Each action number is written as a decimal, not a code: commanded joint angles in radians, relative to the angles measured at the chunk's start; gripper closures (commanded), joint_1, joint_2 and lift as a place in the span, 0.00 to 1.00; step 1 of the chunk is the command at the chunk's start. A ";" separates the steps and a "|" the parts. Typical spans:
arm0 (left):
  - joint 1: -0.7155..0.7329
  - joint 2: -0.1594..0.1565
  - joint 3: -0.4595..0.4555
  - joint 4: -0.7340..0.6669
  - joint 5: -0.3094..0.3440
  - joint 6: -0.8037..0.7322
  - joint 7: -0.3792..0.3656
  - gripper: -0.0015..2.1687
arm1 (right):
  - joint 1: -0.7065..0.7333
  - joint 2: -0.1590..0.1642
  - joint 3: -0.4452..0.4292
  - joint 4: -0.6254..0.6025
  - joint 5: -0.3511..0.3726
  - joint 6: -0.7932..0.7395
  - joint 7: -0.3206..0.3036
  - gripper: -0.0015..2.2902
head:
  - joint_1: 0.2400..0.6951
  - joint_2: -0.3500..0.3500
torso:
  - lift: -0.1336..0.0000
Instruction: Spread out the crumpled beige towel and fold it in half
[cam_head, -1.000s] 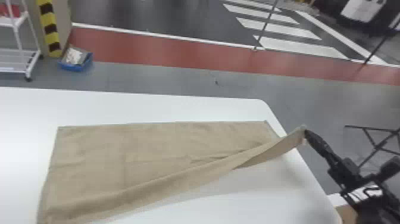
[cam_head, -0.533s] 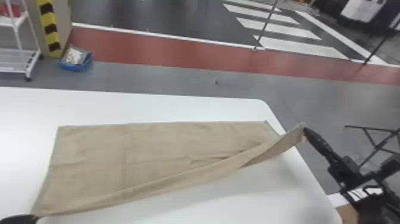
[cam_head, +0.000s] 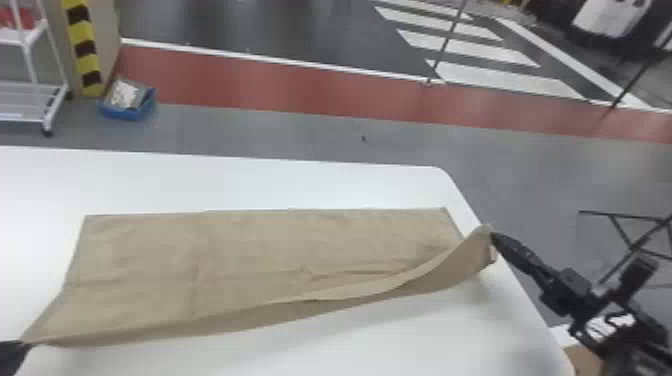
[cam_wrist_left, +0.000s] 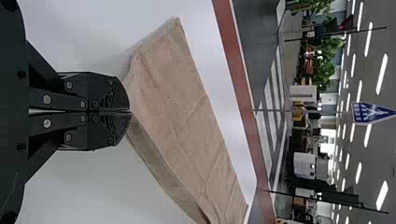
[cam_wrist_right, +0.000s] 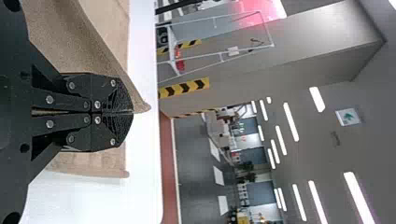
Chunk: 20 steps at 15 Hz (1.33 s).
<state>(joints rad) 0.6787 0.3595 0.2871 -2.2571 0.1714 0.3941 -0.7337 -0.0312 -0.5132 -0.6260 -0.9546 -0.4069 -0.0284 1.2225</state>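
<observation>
Two hands — left hand (cam_head: 21, 343), right hand (cam_head: 494, 237) — one beige towel (cam_head: 240, 250), one table (cam_head: 300, 185), one blue bin (cam_head: 131, 114)

Beige towel (cam_head: 240, 255) — spread on table, near edge lifted

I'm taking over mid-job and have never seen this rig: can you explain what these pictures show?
You're seeing a two-armed robot working at a white table. The head view looks forward and down from its head. The other two come from cameras on its wrists and are turned sideways. A beige towel lies mostly flat on the table. The left claw pinches its near left corner; the right claw holds the near right corner, lifted above the table, so the near edge hangs partly raised between them.
</observation>
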 joint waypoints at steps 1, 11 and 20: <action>-0.004 -0.002 -0.006 0.004 -0.003 0.001 0.000 0.77 | 0.001 0.009 0.009 -0.001 0.094 0.034 -0.015 0.68 | 1.00 0.00 | 0.07; -0.002 -0.007 -0.014 0.005 -0.009 -0.002 0.004 0.77 | -0.016 -0.033 -0.026 -0.038 0.284 0.181 -0.032 0.40 | 1.00 0.00 | 0.07; 0.007 -0.004 -0.013 0.002 -0.013 -0.002 0.000 0.78 | -0.104 -0.030 0.072 -0.024 0.347 0.285 -0.058 0.30 | 1.00 0.00 | 0.07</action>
<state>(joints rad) 0.6859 0.3546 0.2744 -2.2560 0.1580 0.3920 -0.7334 -0.1316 -0.5407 -0.5558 -0.9860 -0.0670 0.2534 1.1642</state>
